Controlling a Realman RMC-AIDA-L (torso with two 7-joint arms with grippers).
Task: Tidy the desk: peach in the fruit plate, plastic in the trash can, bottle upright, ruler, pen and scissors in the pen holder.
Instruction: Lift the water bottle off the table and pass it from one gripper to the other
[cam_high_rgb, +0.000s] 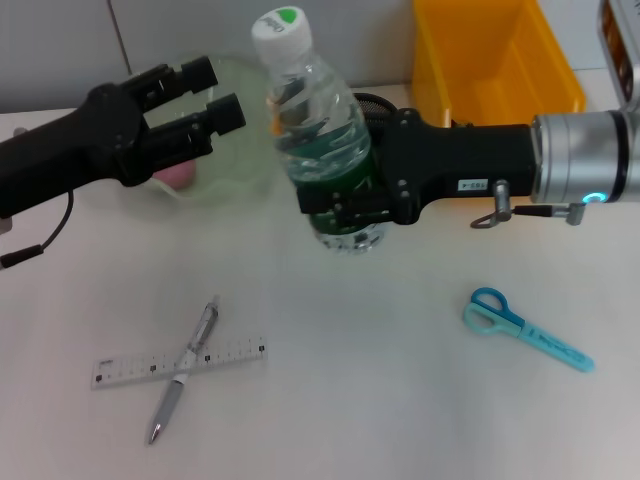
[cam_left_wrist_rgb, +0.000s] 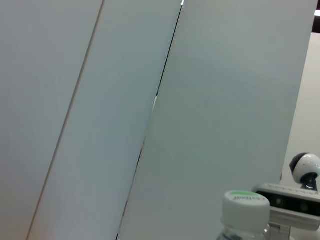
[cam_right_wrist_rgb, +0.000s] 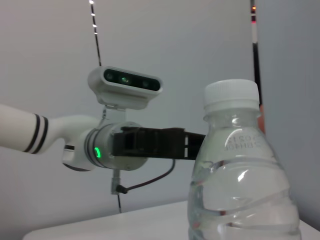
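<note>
1. Nearest us, our pen (cam_high_rgb: 184, 368) lies crossed over our ruler (cam_high_rgb: 180, 362) on the table (cam_high_rgb: 360, 400), and the scissors (cam_high_rgb: 525, 328) lie well apart to the right; none of them is in a holder yet.
2. In the middle, our right gripper (cam_high_rgb: 345, 195) is clamped around the lower body of the bottle (cam_high_rgb: 320, 130), which stands upright with its base at or just above the table; we cannot tell whether it touches.
3. We judge the risk here is release: if the base is not flat on the table when we let go, the tall bottle may tip and roll toward the pen and ruler.
4. Our left gripper (cam_high_rgb: 205, 95) hovers over the plate (cam_high_rgb: 235, 150), fingers apart and holding nothing; a pink shape, likely the peach (cam_high_rgb: 175, 177), shows beneath it.
5. Behind the bottle sits a dark mesh cup (cam_high_rgb: 372, 103), probably the pen holder, and farthest back a yellow bin (cam_high_rgb: 490, 60).
6. The left gripper is close to the bottle's cap and could knock it.
</note>
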